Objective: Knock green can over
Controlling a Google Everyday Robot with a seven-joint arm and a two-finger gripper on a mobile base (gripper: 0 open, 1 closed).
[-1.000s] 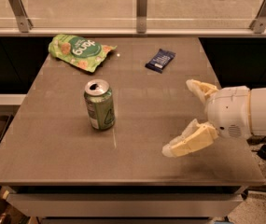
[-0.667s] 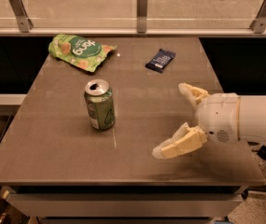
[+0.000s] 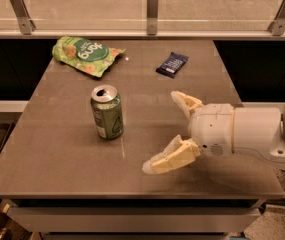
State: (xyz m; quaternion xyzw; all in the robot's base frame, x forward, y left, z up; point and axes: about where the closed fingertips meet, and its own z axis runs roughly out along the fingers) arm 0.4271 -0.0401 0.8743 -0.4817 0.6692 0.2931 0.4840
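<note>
A brown-grey table (image 3: 52,154) fills most of the view, seen from above and in front. Behind it runs a pale ledge with a glass barrier held by upright metal posts (image 3: 152,10).

At the far left of the tabletop, near the back edge, a flat green crinkly snack bag (image 3: 84,55) lies with pale lettering facing up.

In front of the bag and slightly to its right, in the left-centre of the table, stands the green can (image 3: 107,112). It is upright, its silver top facing up with the dark opening showing, and pale label marks run down its green side. It stands alone, well apart from the bag, touching nothing but the table.

Further right, near the back of the table, a small dark blue packet (image 3: 172,64) lies flat at an angle.

To the right of the can, the gripper (image 3: 161,131) hangs over the front right part of the table, pointing left toward the can. Its two cream-coloured fingers (image 3: 174,156) are spread wide apart, one nearer the back and one nearer the front edge, with nothing between them. There is a clear gap of bare tabletop between the fingertips and the can.

Behind the fingers, the rounded white arm (image 3: 252,131) stretches off the right edge of the view.
</note>
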